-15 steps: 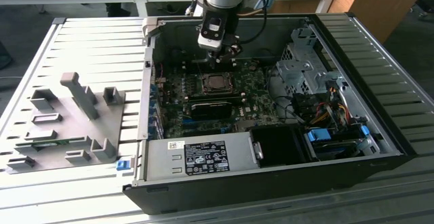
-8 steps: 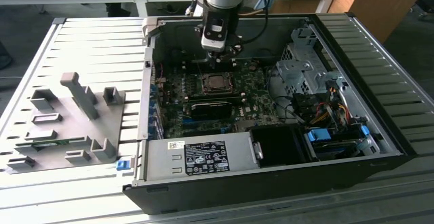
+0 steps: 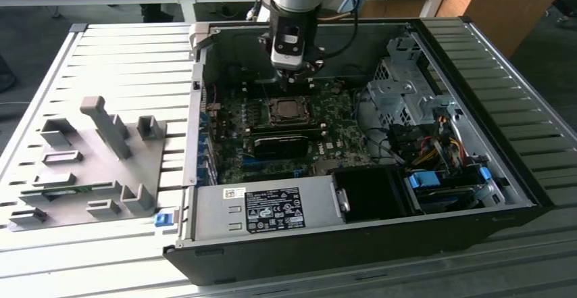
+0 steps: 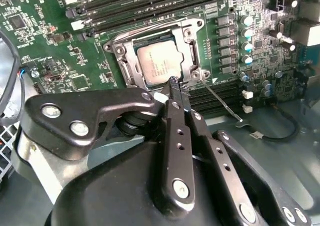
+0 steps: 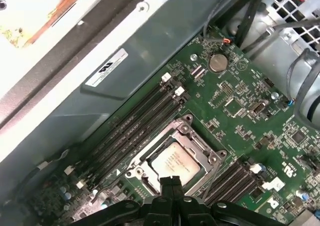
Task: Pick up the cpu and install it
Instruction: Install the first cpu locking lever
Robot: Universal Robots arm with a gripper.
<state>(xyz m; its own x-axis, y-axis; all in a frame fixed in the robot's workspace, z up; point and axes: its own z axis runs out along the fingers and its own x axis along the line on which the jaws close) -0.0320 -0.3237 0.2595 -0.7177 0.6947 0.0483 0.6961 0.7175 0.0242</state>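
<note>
Gripper (image 4: 174, 86) jaws are sitting together, gripping nothing, tips hovering above the cpu (image 4: 159, 64), which is lying flat in its socket (image 4: 118, 50).

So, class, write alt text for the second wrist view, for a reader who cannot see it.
A silvery cpu lies in its metal-framed socket on a green motherboard, with the black gripper closed, its tips above the chip. Dark memory slots run beyond the socket.
</note>
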